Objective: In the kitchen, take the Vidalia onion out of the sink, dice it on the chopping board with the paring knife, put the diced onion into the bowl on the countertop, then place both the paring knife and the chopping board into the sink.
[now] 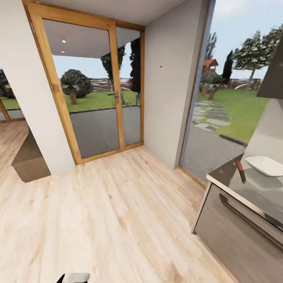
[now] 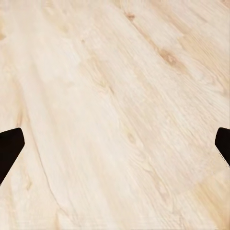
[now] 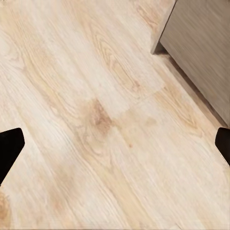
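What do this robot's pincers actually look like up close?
Little of them shows. Each wrist view catches two black, wedge-shaped fingertips at the picture's edges: the left pincer and the right pincer match, plain and unmarked. No cables are visible.

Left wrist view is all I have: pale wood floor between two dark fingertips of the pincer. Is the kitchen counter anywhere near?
Observer: Yes. In the head view the counter stands at the right edge, with a white bowl on it.
Operator: Is the knife there also?
Observer: Yes. A knife with a red handle shows on the counter, just left of the bowl and nearer the counter's end.
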`<state>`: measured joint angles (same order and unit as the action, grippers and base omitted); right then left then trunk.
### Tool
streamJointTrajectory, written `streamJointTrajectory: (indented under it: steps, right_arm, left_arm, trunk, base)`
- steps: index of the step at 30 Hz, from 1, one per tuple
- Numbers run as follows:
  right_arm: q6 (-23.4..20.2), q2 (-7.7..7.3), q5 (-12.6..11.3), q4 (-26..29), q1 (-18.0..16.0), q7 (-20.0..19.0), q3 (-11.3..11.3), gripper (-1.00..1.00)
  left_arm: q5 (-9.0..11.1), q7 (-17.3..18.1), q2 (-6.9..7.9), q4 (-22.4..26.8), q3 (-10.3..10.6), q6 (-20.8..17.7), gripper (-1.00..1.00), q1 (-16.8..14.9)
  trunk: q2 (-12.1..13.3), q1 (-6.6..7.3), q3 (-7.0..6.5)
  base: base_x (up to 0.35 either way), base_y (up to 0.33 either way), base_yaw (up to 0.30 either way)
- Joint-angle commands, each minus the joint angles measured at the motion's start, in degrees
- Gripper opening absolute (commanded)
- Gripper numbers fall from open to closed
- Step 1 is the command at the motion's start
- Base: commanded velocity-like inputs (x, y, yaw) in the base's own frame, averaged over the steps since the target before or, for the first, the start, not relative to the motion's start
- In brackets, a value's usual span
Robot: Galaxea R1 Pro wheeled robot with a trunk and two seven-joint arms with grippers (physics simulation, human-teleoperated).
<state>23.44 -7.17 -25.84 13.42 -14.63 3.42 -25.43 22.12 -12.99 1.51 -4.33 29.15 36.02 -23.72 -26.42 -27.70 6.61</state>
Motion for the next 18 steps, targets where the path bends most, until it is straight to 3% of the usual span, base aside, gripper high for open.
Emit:
streamJointTrajectory:
  steps: [1,18]
  right_arm:
    - [0.1,-0.04,-0.2,0.0,0.0,0.4,-0.5,1.00]
    - [0.1,-0.04,-0.2,0.0,0.0,0.4,-0.5,1.00]
  left_arm:
    - [0.2,-0.2,-0.03,-0.2,0.5,0.2,1.00,-0.1]
    - [0.2,-0.2,-0.02,-0.2,0.5,0.2,1.00,-0.1]
  trunk:
    - [-0.1,-0.06,0.11]
    - [-0.1,-0.06,0.11]
  base:
    - [0.316,-0.030,0.000]
    - [0.319,-0.005,0.000]
